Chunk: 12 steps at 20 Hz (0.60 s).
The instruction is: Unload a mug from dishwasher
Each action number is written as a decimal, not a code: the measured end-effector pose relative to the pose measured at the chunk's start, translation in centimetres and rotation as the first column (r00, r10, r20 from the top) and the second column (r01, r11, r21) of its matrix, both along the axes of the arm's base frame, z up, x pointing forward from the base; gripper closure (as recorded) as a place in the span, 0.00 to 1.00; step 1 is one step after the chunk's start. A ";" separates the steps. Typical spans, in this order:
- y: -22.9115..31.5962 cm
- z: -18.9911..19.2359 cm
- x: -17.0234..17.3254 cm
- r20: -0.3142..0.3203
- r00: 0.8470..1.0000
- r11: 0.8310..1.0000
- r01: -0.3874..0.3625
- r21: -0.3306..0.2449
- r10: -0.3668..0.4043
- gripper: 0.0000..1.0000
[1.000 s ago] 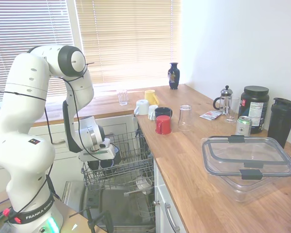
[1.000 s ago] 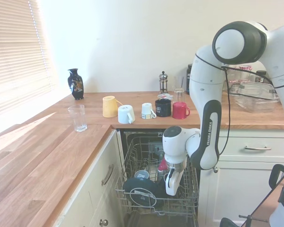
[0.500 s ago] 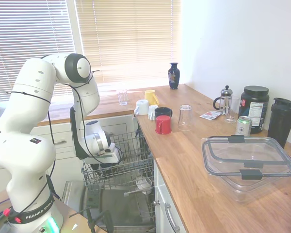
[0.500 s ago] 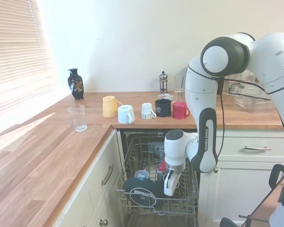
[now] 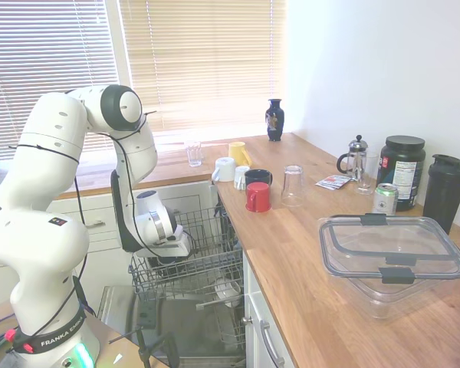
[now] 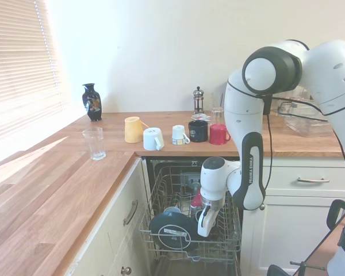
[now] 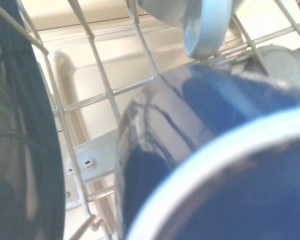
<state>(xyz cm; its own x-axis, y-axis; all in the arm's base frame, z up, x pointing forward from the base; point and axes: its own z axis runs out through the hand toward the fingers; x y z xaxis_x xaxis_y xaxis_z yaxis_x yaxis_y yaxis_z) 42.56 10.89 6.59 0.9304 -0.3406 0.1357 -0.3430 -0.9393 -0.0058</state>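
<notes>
1. Gripper (image 6: 202,217) — fingertips sunk among the wires of the dishwasher (image 6: 190,244) rack; finger gap not discernible in either exterior view.
2. Mug (image 7: 200,150) — wrist view, blurred; cut off by the frame's edges.
3. Dark plate (image 6: 172,229) — lower edge hidden behind the rack wall.
4. Clear container (image 5: 391,261) — contents indistinct.

Claw (image 6: 203,214) has sunk deeper into the rack (image 6: 230,233).
</notes>
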 end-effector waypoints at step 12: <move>-0.1 -0.2 -0.1 -0.022 0.999 0.998 0.038 0.049 -0.036 1.00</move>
